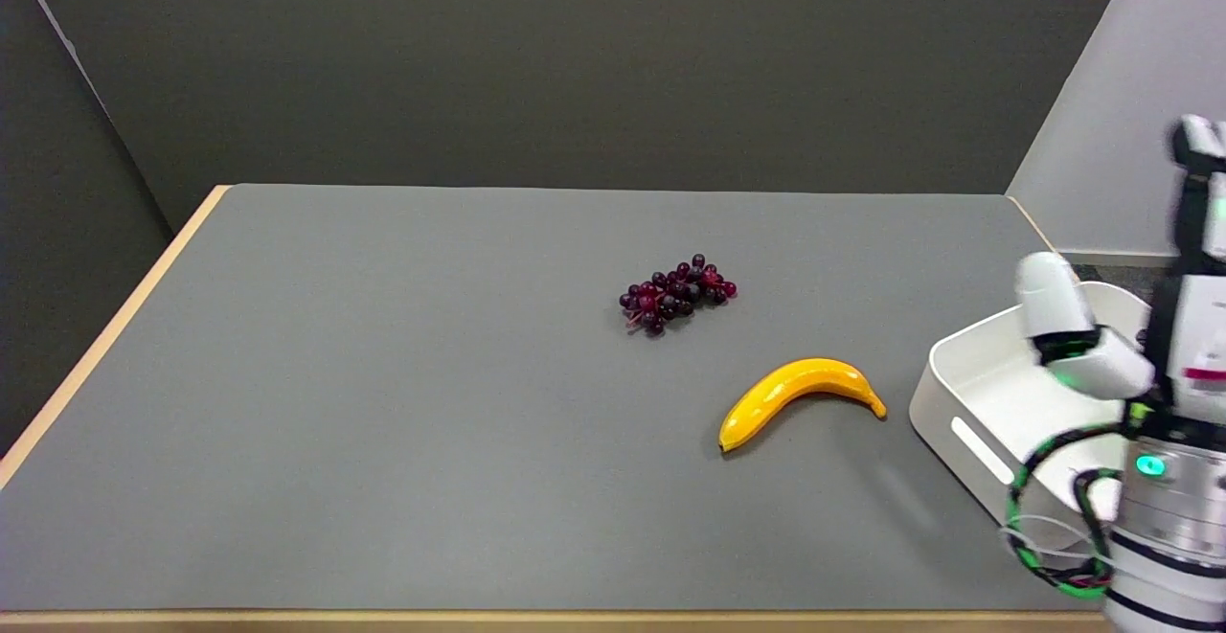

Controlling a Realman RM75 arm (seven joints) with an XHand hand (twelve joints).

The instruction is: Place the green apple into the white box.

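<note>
The right hand (1140, 327) stood above the white box (967, 403) at the table's (383, 422) right edge, partly cut off by the frame; whether its fingers were spread or closed could not be told. The green apple was not visible. A banana (795, 398) lay just left of the box, with dark grapes (675, 293) farther back.

My feed is evenly lit from above, soft and without glare. The hand (1149, 327) smears with motion blur at its upper fingers. Left of it, the banana (800, 399) and grapes (676, 293) stay sharp, each casting a faint, short shadow.
</note>
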